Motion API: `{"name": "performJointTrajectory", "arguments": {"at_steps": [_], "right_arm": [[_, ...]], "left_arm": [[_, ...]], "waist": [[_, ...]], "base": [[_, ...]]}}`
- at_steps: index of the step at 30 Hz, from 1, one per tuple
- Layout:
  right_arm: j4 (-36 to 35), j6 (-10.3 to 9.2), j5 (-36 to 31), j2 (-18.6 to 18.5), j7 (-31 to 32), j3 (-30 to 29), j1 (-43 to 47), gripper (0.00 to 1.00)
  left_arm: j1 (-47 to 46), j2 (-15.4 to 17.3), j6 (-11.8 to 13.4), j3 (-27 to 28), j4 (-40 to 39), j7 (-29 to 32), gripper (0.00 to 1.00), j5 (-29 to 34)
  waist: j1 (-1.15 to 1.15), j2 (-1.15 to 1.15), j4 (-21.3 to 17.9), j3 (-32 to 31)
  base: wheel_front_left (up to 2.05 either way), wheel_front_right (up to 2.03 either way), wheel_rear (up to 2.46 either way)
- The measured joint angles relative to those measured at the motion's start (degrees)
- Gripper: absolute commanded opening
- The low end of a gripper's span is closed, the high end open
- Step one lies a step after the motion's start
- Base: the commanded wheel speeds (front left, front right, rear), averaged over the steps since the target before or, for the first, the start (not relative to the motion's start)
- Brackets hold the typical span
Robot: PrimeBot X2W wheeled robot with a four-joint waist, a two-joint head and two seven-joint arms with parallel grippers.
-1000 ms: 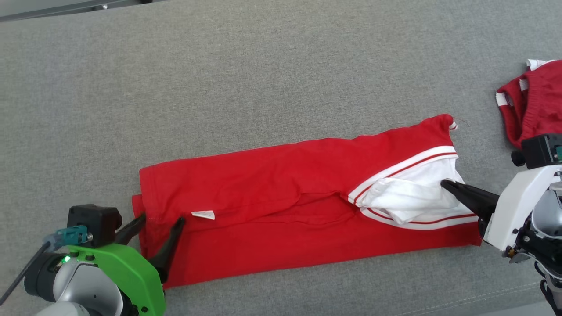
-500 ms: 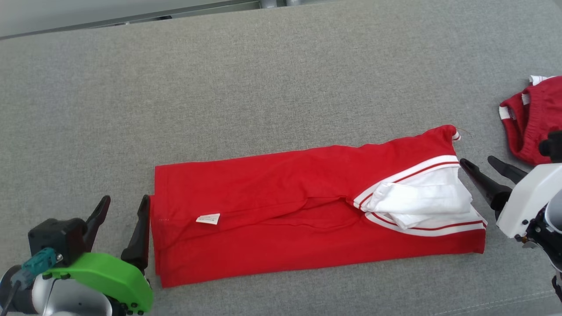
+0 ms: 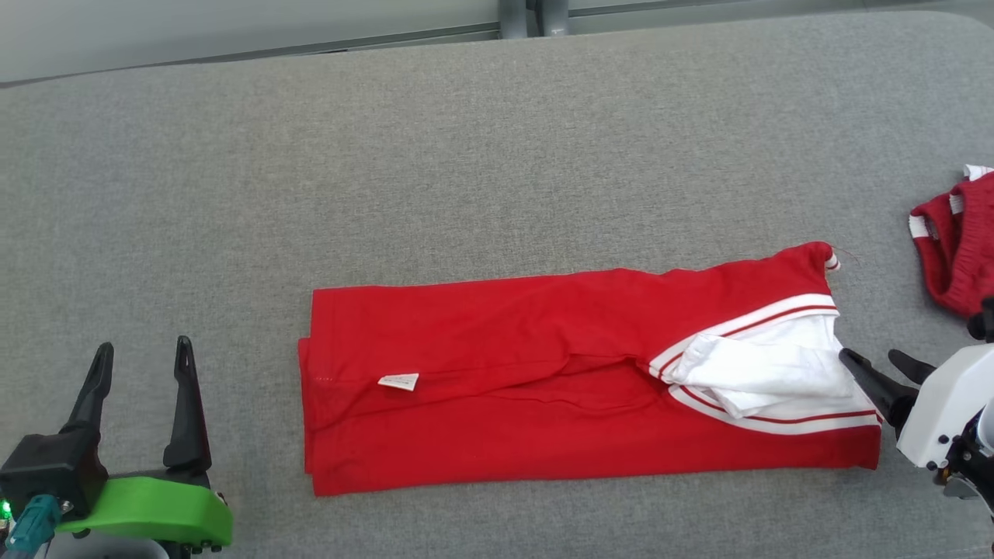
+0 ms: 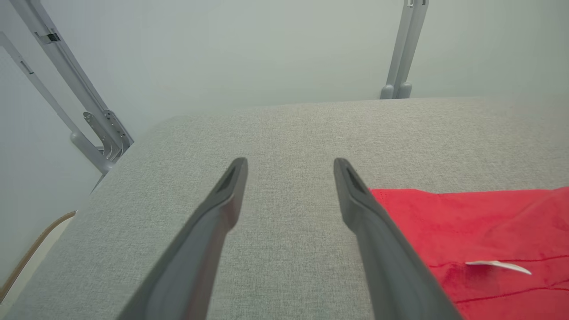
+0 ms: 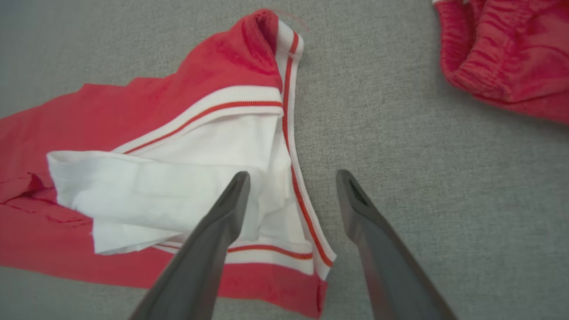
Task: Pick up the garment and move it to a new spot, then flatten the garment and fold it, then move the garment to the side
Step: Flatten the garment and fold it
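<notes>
My left pincer [image 3: 144,347] sits at lower left, fingers spread wide and pointing up, holding nothing. My right pincer [image 3: 871,355], at lower right, gapes too, fingers angled up-left, empty.

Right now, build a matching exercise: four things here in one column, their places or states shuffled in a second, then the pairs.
1. left gripper
2. right gripper
3. white label
4. crumpled dark red garment

A. at the head view's right edge
B. open, at the white-trimmed end of the folded red garment
C. on that garment, near its plain end
D. open, over bare grey fabric surface

Pairs: 1-D, 2-B, 3-C, 4-A
</notes>
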Motion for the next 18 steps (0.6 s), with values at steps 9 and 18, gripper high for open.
{"name": "performJointTrajectory", "arguments": {"at_steps": [9, 18], "right_arm": [[8.6, 0.0, 0.2, 0.2, -0.2, 0.7, -4.2, 1.0], [15.0, -0.01, 1.6, 1.0, -0.1, 1.3, -5.6, 1.0]], "left_arm": [[0.0, -5.4, -7.5, 2.1, 2.3, -0.8, 1.0, 4.2], [1.1, -11.6, -19.7, 5.7, 10.0, -0.9, 1.0, 7.5]], "waist": [[0.0, 0.0, 3.6, 0.6], [0.0, 0.0, 6.5, 0.0]], "base": [[0.0, 0.0, 0.0], [0.0, 0.0, 0.0]]}}
